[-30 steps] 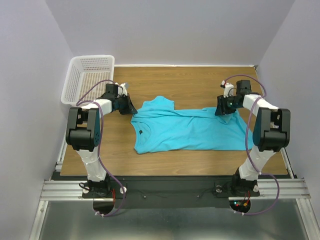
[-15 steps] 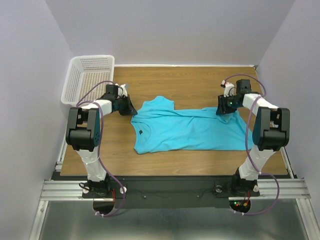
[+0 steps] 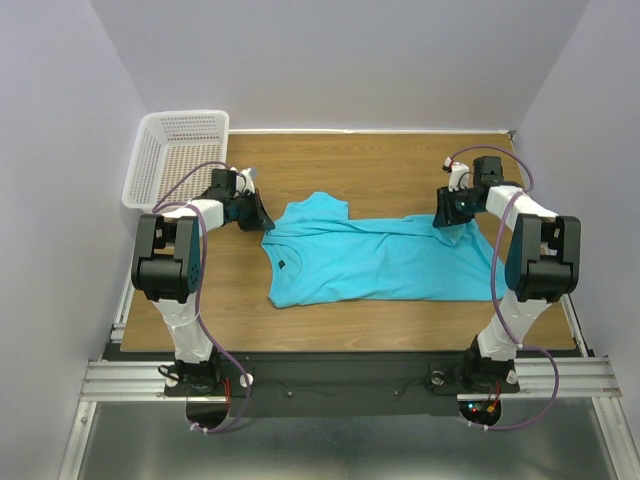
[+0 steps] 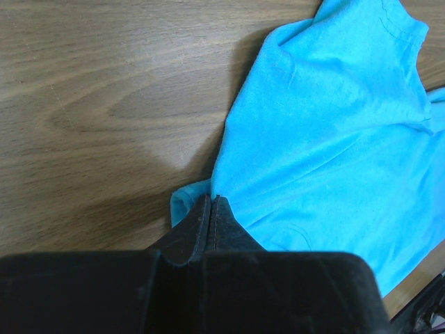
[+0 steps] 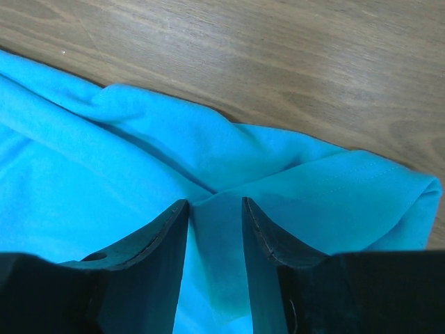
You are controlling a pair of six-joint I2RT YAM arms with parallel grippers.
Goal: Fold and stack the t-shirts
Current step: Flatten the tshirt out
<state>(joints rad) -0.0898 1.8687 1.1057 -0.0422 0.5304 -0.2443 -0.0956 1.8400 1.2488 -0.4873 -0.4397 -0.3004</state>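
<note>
1. The shirt (image 3: pixel 370 262) is being laid flat across the middle of the table (image 3: pixel 350 165), with its neck toward the left arm and its bottom toward the right arm.
2. A small dark label (image 3: pixel 283 266) is being shown inside the neck, and one sleeve (image 3: pixel 322 207) is being pointed toward the far edge of the table.
3. The left gripper (image 4: pixel 212 200) is being held low at the shirt's far left corner. Its fingers are being pressed together with no gap between them.
4. The shirt's edge is being pinched at the tips of those fingers, and a small fold of cloth is being pushed out on one side of them.
5. The right gripper (image 5: pixel 215 203) is being held at the shirt's far right corner with its fingers partly apart.
6. The gap between those fingers is being filled by cloth, which is being gathered into folds just ahead of the tips. That cloth is only being straddled, not yet squeezed.
7. A stitched hem (image 5: pixel 361 174) is being shown just beyond the right gripper's fingers.
8. The basket (image 3: pixel 185 114) is being kept at the far left corner of the table, well apart from the shirt.
</note>
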